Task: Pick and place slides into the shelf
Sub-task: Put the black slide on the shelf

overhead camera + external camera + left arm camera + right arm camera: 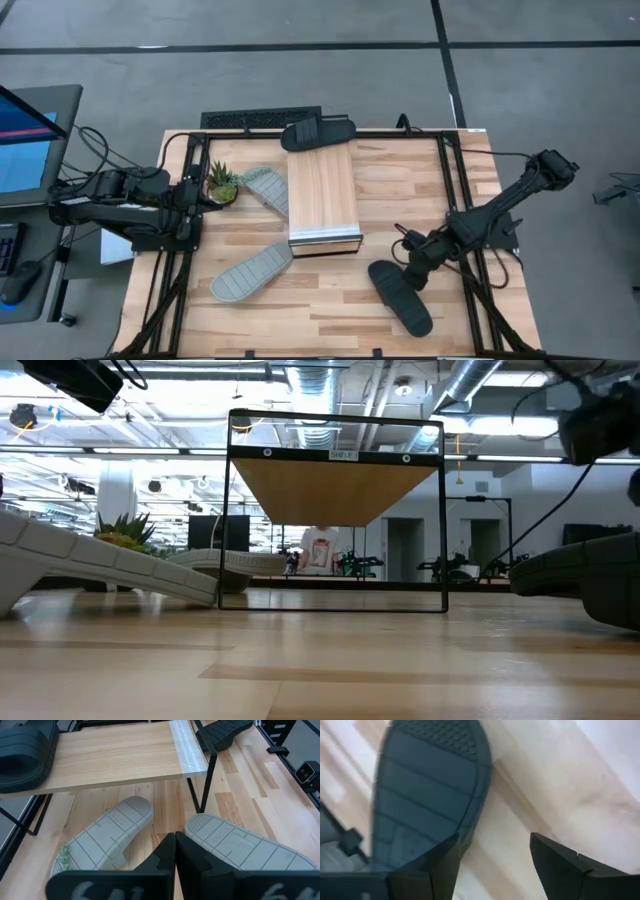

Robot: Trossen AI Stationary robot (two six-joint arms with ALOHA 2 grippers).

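Right hand point(402, 268) open over sole-up black slide point(400, 297) on bench point(420, 190); one finger outside its edge, may slip. Shelf point(322, 200) mid-bench. Left hand point(175, 851) closed, parked.

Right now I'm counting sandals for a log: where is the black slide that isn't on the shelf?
In the high view, the black open-toe slide sandal lies sole-up on the wooden tabletop, right of the light-wood shelf, beside the right end effector.

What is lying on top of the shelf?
One black slide lies across the far end of the shelf, overhanging both sides. The rest of its wooden top is bare. Whatever sits beneath that board is hidden from above.
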